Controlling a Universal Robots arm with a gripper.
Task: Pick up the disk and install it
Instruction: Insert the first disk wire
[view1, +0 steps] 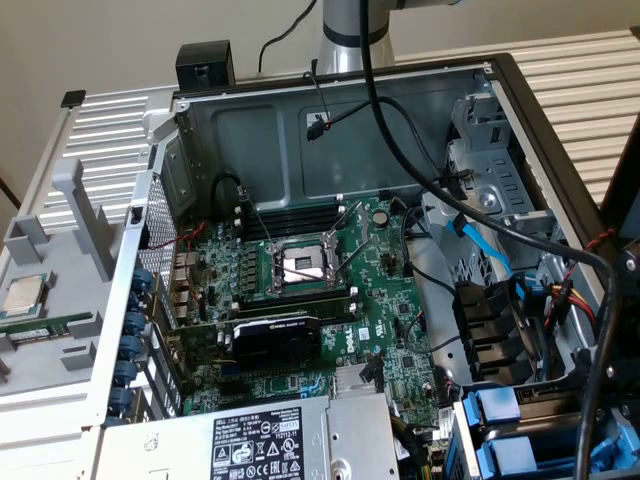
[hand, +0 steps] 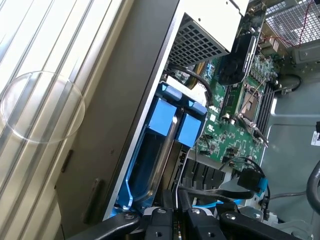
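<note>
Though print on the label (view1: 258, 440) is illegible, the disk (hand: 162, 119) shows its blue carrier; gripper (hand: 179, 222) state: cannot tell.

blue-framed disk (hand: 161, 119) edgewise in bay (hand: 131, 150)

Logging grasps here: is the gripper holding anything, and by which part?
Cannot tell. The gripper is right at the disk's near end, but any contact is hidden.
</note>
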